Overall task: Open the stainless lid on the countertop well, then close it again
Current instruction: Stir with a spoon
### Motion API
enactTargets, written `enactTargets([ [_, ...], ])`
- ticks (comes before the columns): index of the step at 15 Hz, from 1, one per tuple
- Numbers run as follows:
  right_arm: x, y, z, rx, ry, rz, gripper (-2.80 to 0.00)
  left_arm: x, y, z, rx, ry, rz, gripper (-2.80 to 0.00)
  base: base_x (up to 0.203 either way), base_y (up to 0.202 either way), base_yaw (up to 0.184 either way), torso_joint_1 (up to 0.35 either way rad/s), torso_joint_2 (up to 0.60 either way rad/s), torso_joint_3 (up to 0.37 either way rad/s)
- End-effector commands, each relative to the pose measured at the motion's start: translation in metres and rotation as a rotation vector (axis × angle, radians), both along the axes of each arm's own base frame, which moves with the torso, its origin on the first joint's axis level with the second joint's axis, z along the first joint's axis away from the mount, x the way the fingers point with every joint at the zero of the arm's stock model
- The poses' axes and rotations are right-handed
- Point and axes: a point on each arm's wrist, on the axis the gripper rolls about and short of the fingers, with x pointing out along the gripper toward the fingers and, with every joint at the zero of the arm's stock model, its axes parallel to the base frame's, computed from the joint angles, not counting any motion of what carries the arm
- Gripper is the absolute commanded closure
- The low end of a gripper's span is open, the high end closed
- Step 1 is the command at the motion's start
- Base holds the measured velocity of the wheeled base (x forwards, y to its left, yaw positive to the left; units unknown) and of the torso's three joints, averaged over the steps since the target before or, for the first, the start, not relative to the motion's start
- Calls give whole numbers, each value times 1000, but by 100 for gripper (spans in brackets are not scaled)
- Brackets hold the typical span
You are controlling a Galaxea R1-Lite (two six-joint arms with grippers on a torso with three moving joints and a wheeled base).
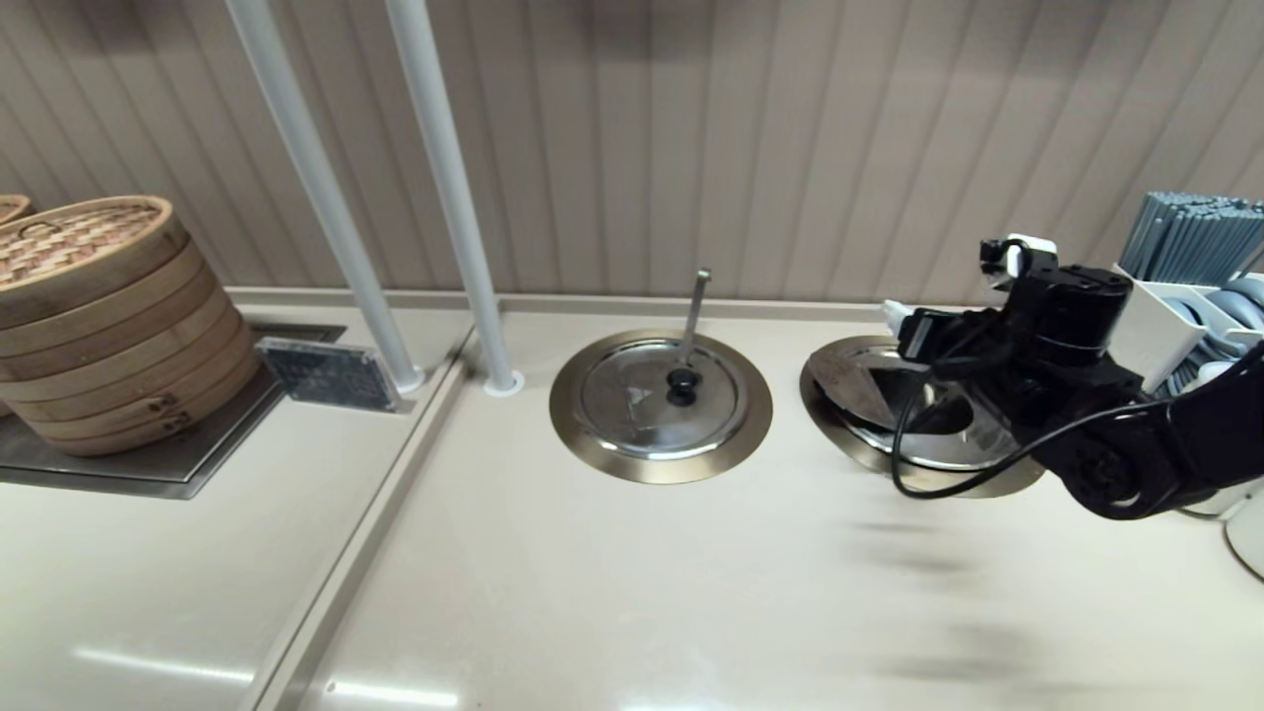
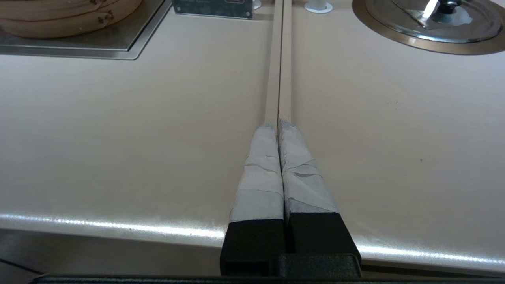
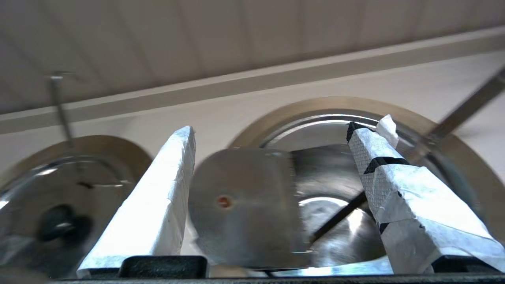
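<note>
Your right gripper gapes wide around the tilted stainless lid, over the countertop well near the counter's back edge; the twin lid stays seated alongside.

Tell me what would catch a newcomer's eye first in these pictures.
On the right, the black right tool, fingers spread, hangs over the countertop well, where the stainless lid is tipped up off its bronze ring. At centre sits a twin steel lid, closed, with an upright ladle handle. Far left stands a stack of bamboo steamers.

Shiny steel stainless lid, bronze-rimmed countertop well, white-taped right claw.
</note>
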Motion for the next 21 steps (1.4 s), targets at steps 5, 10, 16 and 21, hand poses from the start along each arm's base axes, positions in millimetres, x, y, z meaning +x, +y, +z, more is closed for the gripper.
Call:
enactTargets([
  [5,50,-69,-4,63,292,-194,-280,0,0,0,0,2,0,0,0,0,0,0,0,0],
  [10,64,-96,-25,74,430,-238,-280,0,0,0,0,-1,0,0,0,0,0,0,0,0],
  [16,100,-135,-54,111,425,-249,-280,0,0,0,0,-2,0,0,0,0,0,0,0,0],
  [21,121,-144,-65,119,395,-226,-280,0,0,0,0,0,0,0,0,0,0,0,0,0],
])
